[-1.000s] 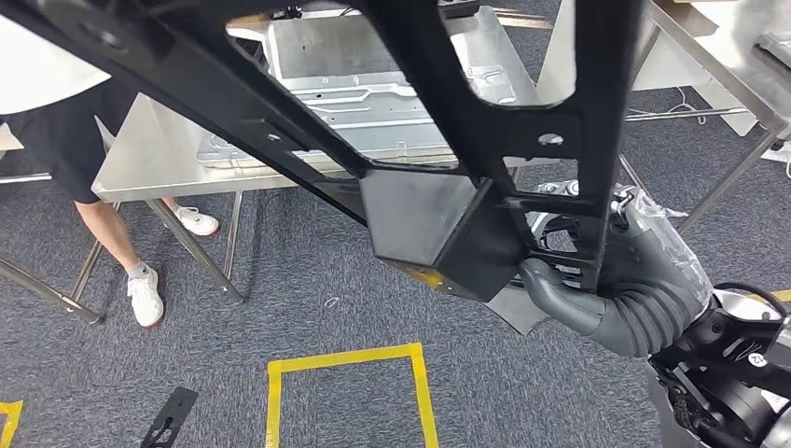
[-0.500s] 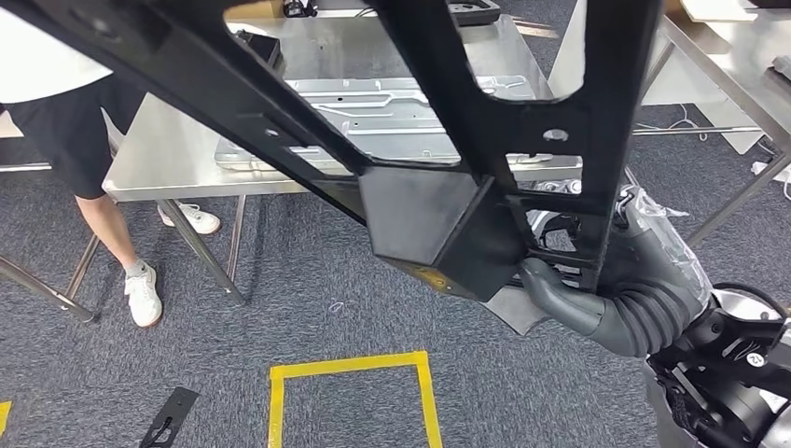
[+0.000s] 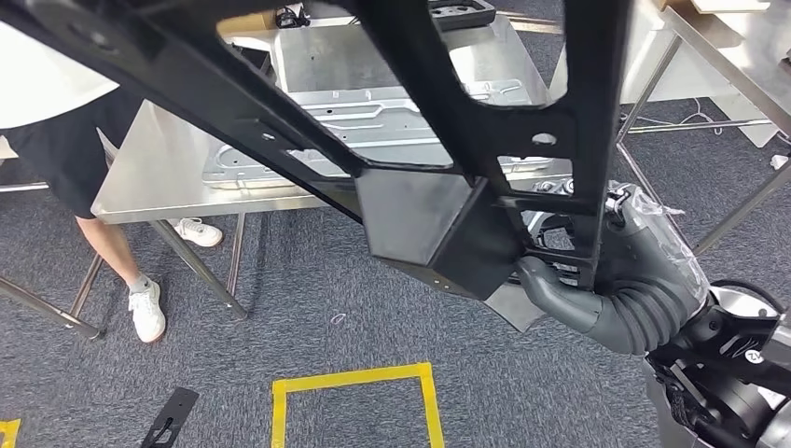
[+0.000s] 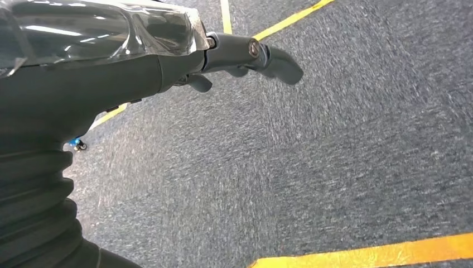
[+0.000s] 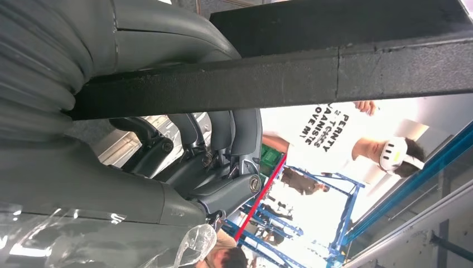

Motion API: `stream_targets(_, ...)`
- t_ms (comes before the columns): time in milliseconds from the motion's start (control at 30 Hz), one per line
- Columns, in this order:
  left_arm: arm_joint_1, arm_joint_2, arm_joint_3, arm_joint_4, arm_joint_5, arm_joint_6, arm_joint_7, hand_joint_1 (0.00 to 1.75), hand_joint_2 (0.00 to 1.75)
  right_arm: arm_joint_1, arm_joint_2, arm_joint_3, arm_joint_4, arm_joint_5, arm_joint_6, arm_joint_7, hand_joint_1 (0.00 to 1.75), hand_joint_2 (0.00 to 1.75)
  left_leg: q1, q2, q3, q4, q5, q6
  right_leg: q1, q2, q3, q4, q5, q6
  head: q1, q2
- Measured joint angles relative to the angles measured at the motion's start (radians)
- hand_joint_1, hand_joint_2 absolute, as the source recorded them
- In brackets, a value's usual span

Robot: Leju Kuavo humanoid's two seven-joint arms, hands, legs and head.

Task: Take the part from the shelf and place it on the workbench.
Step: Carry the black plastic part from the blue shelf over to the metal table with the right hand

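Observation:
A large black metal frame part (image 3: 438, 215) with a box-shaped middle fills the upper head view, held up in front of me. My right hand (image 3: 597, 280) grips one of its bars from below; in the right wrist view the fingers (image 5: 212, 139) wrap round the black bar (image 5: 290, 72). The steel workbench (image 3: 159, 182) stands ahead beyond the part, with a silver stamped panel (image 3: 373, 98) lying on it. My left hand (image 4: 245, 56) hangs over grey carpet with its fingers stretched out and nothing in them.
A person (image 3: 56, 121) in black shorts and white shoes stands at the workbench's left end. A yellow tape square (image 3: 350, 387) lies on the carpet. Another steel table (image 3: 718, 47) stands at the right.
The whole view has shifted a little as the camera moved, and the workbench sits slightly differently in the picture. The part stays in my right hand's grip. The person's feet have not shifted.

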Motion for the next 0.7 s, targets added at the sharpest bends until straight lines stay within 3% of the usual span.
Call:
stream_targets(33, 0.002, 0.000, 0.000, 0.000, 0.000, 0.000, 0.000, 0.00, 1.75, 0.001, 0.000, 0.000, 0.000, 0.000, 0.000, 0.000, 1.75, 1.75, 0.003, 0.000, -0.031, 0.042, -0.001, -0.004, 0.000, 0.000, 0.008, 0.000, -0.007, 0.001, 0.000, 0.000)
stream_targets(67, 0.004, 0.000, 0.000, 0.000, 0.000, 0.000, 0.000, 0.00, 1.75, 0.001, 0.000, 0.000, 0.000, 0.000, 0.000, 0.000, 1.75, 1.75, 0.005, 0.001, -0.041, 0.040, 0.021, -0.006, -0.001, 0.001, 0.018, 0.000, -0.015, 0.003, 0.000, 0.000)
stream_targets(100, 0.004, 0.000, 0.000, 0.000, 0.000, 0.000, 0.000, 0.00, 1.75, 0.001, 0.000, 0.000, 0.000, 0.000, 0.000, 0.000, 1.75, 1.75, 0.007, 0.001, -0.032, -0.004, 0.063, -0.008, -0.002, 0.002, 0.030, 0.000, -0.023, 0.007, 0.000, 0.000)
stream_targets(167, 0.005, 0.000, 0.000, 0.000, 0.000, 0.000, 0.000, 0.00, 1.75, 0.001, 0.000, 0.000, 0.000, 0.000, 0.000, 0.000, 1.75, 1.75, 0.008, 0.005, 0.022, -0.152, 0.155, -0.010, -0.003, 0.002, 0.055, 0.000, -0.043, 0.017, -0.001, 0.000)
stream_targets(200, 0.005, 0.000, 0.000, 0.000, 0.000, 0.000, 0.000, 0.00, 1.75, 0.001, 0.000, 0.000, 0.000, 0.000, 0.000, 0.000, 1.75, 1.75, 0.006, 0.006, 0.046, -0.210, 0.177, -0.004, -0.002, 0.003, 0.064, -0.001, -0.053, 0.024, -0.001, 0.000)
stream_targets(233, 0.006, -0.001, 0.000, 0.000, 0.000, 0.000, 0.000, 0.00, 1.75, 0.000, 0.000, 0.000, 0.000, 0.000, 0.000, 0.000, 1.75, 1.75, 0.004, 0.007, 0.062, -0.245, 0.184, 0.003, 0.000, 0.003, 0.071, -0.004, -0.059, 0.030, -0.001, 0.000)
stream_targets(333, 0.005, -0.002, 0.000, 0.001, -0.001, -0.001, 0.001, 0.00, 1.75, 0.000, 0.000, 0.000, 0.000, 0.000, 0.000, 0.000, 1.75, 1.75, 0.005, 0.004, 0.081, -0.266, 0.164, 0.030, 0.002, 0.004, 0.080, 0.001, -0.063, 0.043, 0.000, 0.000)
stream_targets(400, 0.005, -0.002, 0.000, 0.001, -0.001, -0.001, 0.001, 0.00, 1.75, 0.000, -0.001, 0.001, 0.000, 0.000, -0.001, 0.000, 1.75, 1.75, 0.008, 0.001, 0.102, -0.270, 0.150, 0.046, 0.000, 0.003, 0.046, 0.073, -0.073, 0.050, 0.002, 0.000)
stream_targets(500, 0.008, -0.002, 0.000, 0.001, -0.002, -0.002, 0.001, 0.00, 1.75, 0.003, -0.002, 0.001, 0.000, 0.000, -0.002, 0.000, 1.75, 1.75, 0.007, -0.001, 0.135, -0.271, 0.119, 0.058, -0.001, 0.003, -0.094, 0.273, -0.132, 0.058, 0.005, 0.000)
stream_targets(533, 0.010, -0.003, 0.000, 0.001, -0.002, -0.002, 0.002, 0.00, 1.75, 0.004, -0.002, 0.001, 0.000, 0.000, -0.002, 0.000, 1.75, 1.75, 0.006, -0.002, 0.149, -0.271, 0.107, 0.059, -0.001, 0.003, -0.132, 0.308, -0.150, 0.058, 0.005, 0.000)
stream_targets(567, 0.011, -0.003, 0.000, 0.001, -0.002, -0.002, 0.002, 0.00, 1.75, 0.005, -0.002, 0.002, 0.000, 0.000, -0.002, 0.000, 1.75, 1.75, 0.005, -0.004, 0.166, -0.271, 0.094, 0.058, -0.001, 0.003, -0.154, 0.305, -0.152, 0.057, 0.005, 0.000)
stream_targets(600, 0.012, -0.003, 0.000, 0.001, -0.002, -0.002, 0.002, 0.00, 1.75, 0.006, -0.002, 0.002, 0.000, 0.000, -0.002, 0.001, 1.75, 1.75, 0.005, -0.006, 0.185, -0.272, 0.080, 0.057, 0.001, 0.003, -0.160, 0.271, -0.136, 0.053, 0.005, 0.000)
stream_targets(633, 0.013, -0.004, 0.000, 0.001, -0.003, -0.002, 0.002, 0.00, 1.75, 0.005, -0.002, 0.002, 0.000, 0.000, -0.002, 0.001, 1.75, 1.75, 0.005, -0.008, 0.205, -0.272, 0.065, 0.056, 0.003, 0.003, -0.153, 0.208, -0.094, 0.046, 0.005, 0.000)
stream_targets(700, 0.014, -0.008, 0.000, 0.002, -0.005, -0.002, 0.002, 0.00, 1.75, 0.007, -0.002, 0.002, 0.001, 0.000, -0.002, 0.001, 1.75, 1.75, 0.004, -0.011, 0.236, -0.276, 0.035, 0.049, 0.012, 0.005, -0.134, 0.071, 0.037, 0.031, 0.005, 0.000)
